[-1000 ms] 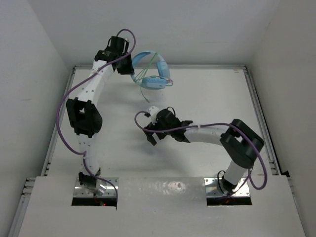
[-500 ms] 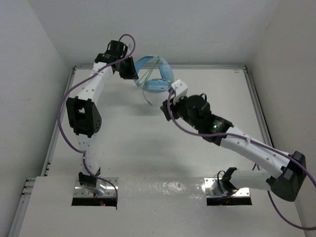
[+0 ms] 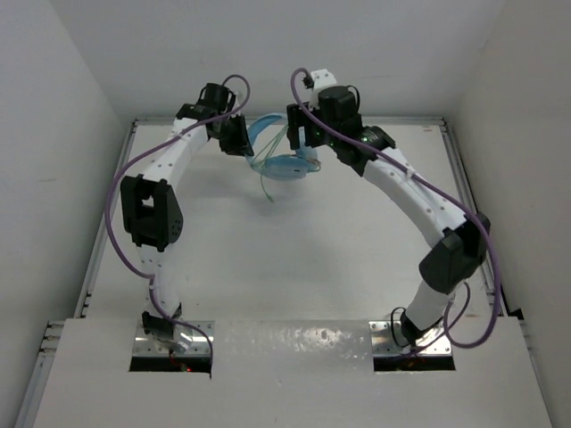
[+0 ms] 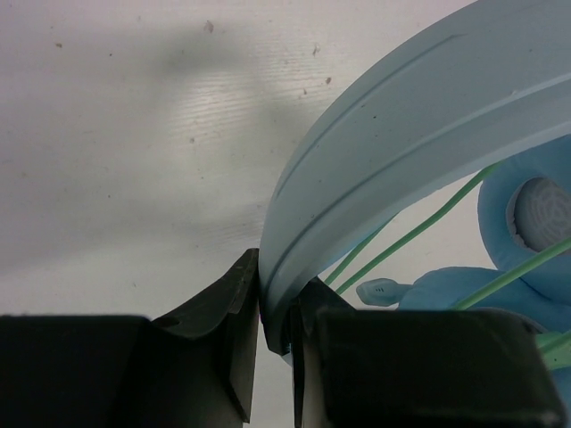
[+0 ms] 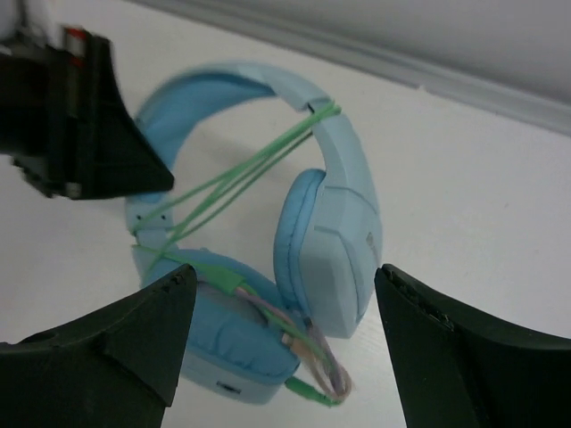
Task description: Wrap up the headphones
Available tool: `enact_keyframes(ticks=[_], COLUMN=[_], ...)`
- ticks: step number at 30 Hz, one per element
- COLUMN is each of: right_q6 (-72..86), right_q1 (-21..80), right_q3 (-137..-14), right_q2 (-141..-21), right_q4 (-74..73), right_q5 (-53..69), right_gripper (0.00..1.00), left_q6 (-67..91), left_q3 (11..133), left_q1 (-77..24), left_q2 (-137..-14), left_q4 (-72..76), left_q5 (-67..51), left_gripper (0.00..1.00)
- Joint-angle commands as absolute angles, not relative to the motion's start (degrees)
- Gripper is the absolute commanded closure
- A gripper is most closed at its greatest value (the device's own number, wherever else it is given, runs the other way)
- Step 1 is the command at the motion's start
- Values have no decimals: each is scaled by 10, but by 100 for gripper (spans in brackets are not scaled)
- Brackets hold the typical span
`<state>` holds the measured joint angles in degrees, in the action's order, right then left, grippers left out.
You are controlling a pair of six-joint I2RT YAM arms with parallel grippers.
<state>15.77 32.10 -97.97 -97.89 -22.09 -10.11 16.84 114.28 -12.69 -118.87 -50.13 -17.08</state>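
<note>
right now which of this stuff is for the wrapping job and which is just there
Job: headphones, green cable, left gripper shut on the headband, right gripper open, facing them.
Just there: table, purple arm cables, walls.

A robotics lab test cell: a plain white table [image 3: 294, 259] boxed in by bare white walls [image 3: 375, 53] at nine, twelve and three o'clock. A left arm [image 3: 165, 165] and right arm [image 3: 410, 192] are bolted to metal plates [image 3: 198, 328] at six o'clock.
</note>
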Motion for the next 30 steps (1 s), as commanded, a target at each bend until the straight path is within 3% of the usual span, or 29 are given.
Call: enact_keyframes(ticks=[1, 8, 14, 15, 19, 20, 23, 30], right_q6=[175, 186, 190, 192, 204, 210, 215, 216], right_q1=[309, 296, 287, 286, 286, 286, 286, 285], right_q3=[-1016, -1003, -954, -956, -964, -967, -970, -970], right_q2=[-1020, -1065, -1082, -1087, -1104, -1105, -1102, -1082], right_q4=[-274, -279, -225, -225, -214, -214, -215, -216], right_q5=[-83, -63, -64, -66, -82, -87, -105, -114], right_gripper=[20, 21, 28, 31, 65, 81, 100, 100], left_q6=[186, 185, 183, 181, 178, 175, 167, 119], left_q3=[1155, 1153, 1153, 1151, 1145, 1143, 1141, 1141], left_q1=[-140, -143, -144, -145, -146, -147, -147, -150], left_q2=[-1123, -1117, -1114, -1114, -1112, -1112, -1113, -1121], left_q4=[-464, -463, -463, -463, -461, -460, -459, -453], left_q5=[-201, -196, -195, -196, -195, -196, -191, -138], left_gripper=[100, 100, 100, 100, 100, 100, 100, 100])
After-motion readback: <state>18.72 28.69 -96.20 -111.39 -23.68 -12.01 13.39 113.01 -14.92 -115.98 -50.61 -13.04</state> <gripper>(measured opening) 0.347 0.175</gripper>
